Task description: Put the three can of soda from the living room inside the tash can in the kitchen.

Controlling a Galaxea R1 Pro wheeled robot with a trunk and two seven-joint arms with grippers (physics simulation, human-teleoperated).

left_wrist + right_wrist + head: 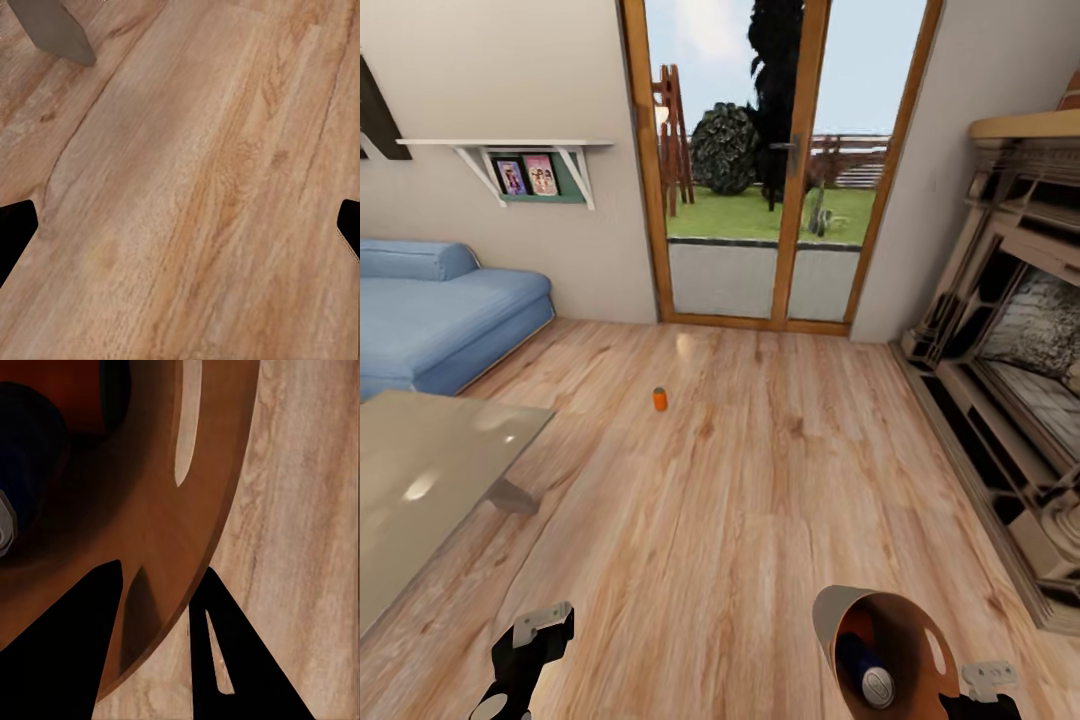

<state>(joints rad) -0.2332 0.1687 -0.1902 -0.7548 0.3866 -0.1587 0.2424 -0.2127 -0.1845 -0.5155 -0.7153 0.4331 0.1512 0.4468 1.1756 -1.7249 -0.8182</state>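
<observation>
Up front in the head view, one orange soda can (660,399) stands alone on the plank floor (760,500), well apart from the robot. The trash can (885,650) hangs tilted off the right gripper (988,685), a blue can (865,665) inside near its mouth, so it could roll out. Left wrist view: left gripper (180,232) spread wide, nothing in it. Right wrist view: fingers (225,660) pinch the bin's rim, a thin grip that might slip.
</observation>
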